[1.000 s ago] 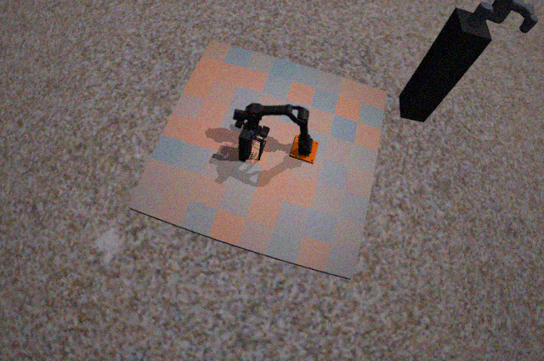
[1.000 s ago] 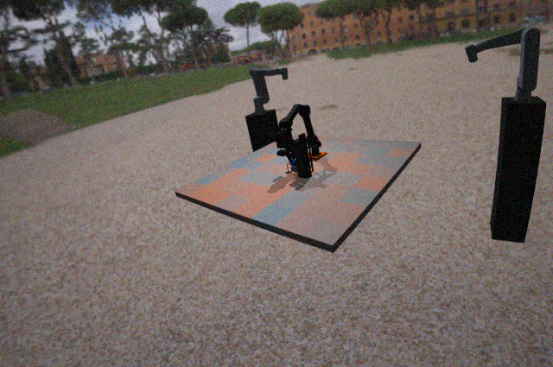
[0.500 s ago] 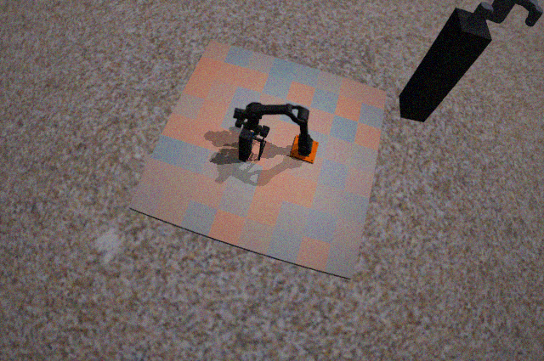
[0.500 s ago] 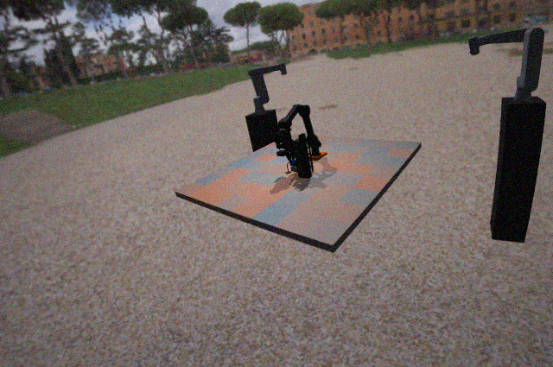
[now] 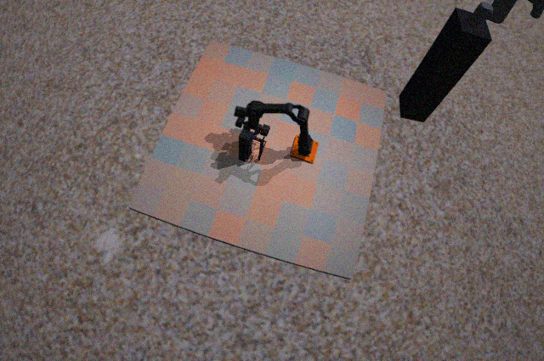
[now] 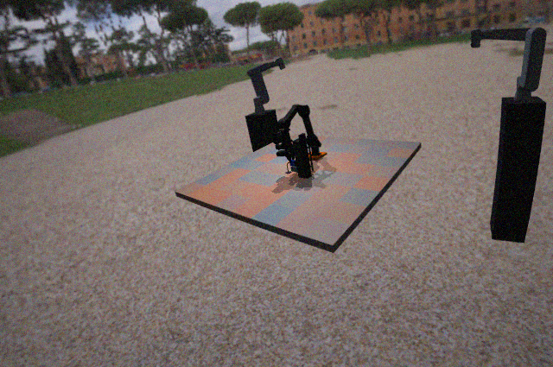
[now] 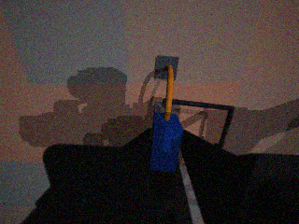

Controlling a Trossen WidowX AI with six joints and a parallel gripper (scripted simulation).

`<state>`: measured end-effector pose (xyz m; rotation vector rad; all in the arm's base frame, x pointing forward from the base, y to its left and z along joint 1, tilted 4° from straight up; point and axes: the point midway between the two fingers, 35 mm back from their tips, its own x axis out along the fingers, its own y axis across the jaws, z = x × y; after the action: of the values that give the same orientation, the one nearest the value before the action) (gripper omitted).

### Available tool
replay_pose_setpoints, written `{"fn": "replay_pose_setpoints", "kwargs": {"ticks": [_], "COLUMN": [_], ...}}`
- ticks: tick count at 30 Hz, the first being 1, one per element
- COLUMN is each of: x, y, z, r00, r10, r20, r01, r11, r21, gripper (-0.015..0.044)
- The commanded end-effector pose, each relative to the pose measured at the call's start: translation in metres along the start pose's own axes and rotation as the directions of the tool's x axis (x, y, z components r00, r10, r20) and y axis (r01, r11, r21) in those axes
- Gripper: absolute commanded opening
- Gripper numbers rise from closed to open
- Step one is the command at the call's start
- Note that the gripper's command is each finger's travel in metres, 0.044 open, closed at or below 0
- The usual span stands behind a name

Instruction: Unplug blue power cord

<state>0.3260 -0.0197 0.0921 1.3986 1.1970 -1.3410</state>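
The blue plug (image 7: 165, 142) (image 6: 292, 161) shows at the middle of the wrist view, with an orange cord (image 7: 170, 91) running from its top end to a small dark square block (image 7: 166, 66). My gripper (image 7: 165, 133) is shut on the plug, with a dark finger at each side of it. A tall black block (image 5: 244, 146) (image 6: 303, 157), which looks like the power strip, stands upright beside the gripper. The plug's lower end meets black in the wrist view. Its prongs and the sockets are hidden, so I cannot tell whether it is seated.
The arm's orange base plate (image 5: 312, 155) (image 6: 319, 155) is on the checkered board (image 5: 333, 234) (image 6: 308, 224). A thin black frame (image 7: 227, 126) (image 5: 263, 149) stands close beside the plug. Dark posts carrying arm-like shapes (image 5: 444, 64) (image 6: 518, 171) stand beyond the board.
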Motion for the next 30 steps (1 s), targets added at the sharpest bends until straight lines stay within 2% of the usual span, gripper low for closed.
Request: {"fn": "replay_pose_setpoints", "kwargs": {"ticks": [1,8,13,24,25,30], "x": [-0.007,-0.009,-0.004,-0.006,-0.008,-0.021], "y": [-0.002,-0.005,-0.005,-0.005,-0.005,-0.008], "z": [0.046,0.057,0.036,0.043,0.049,0.093], "r00": [0.996,0.996,0.996,0.996,0.996,0.996], "r10": [0.002,0.002,0.001,0.001,0.002,0.001], "r20": [0.091,0.091,0.088,0.089,0.09,0.094], "r01": [-0.007,-0.007,-0.006,-0.006,-0.007,-0.006], "r11": [0.998,0.998,0.998,0.998,0.998,0.998], "r21": [0.054,0.055,0.056,0.056,0.056,0.056], "gripper": [0.0,0.0,0.0131,0.042,0.044,0.044]}}
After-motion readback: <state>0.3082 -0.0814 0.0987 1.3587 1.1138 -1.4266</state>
